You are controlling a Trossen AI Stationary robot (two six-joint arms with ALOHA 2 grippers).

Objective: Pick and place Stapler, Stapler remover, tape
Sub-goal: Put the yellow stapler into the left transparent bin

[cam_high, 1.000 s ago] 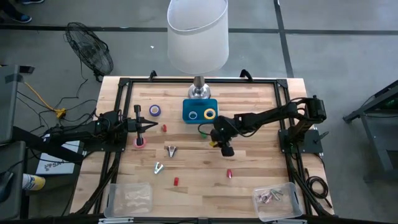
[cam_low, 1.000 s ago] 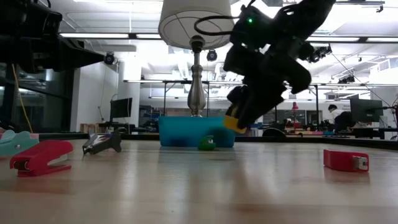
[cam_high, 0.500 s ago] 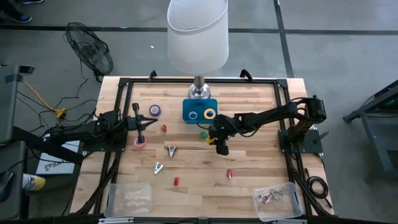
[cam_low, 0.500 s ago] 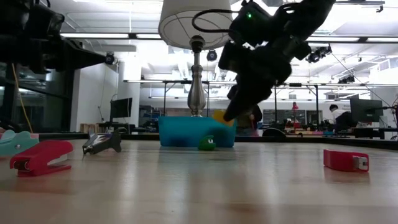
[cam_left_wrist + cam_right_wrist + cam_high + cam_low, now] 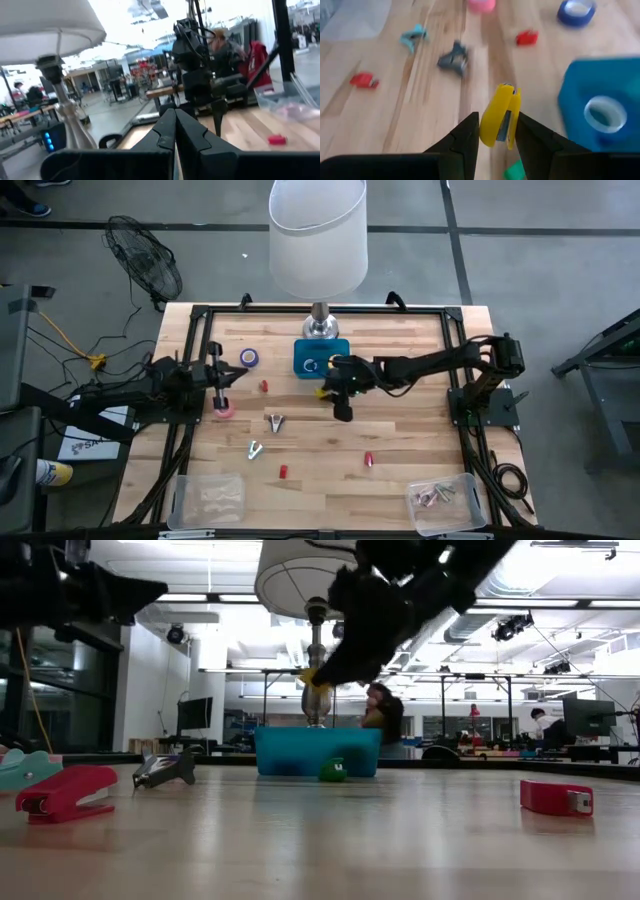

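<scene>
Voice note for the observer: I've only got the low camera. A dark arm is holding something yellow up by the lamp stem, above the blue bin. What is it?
Observer: The right wrist view shows a yellow stapler clamped between the right gripper's fingers.
Operator: Is it over the bin's middle?
Observer: No. From above, the gripper sits at the edge of the blue bin that faces away from the lamp.
Operator: And the left arm?
Observer: The left gripper is shut and empty, on the table's left side, close to a pink tape roll.
</scene>
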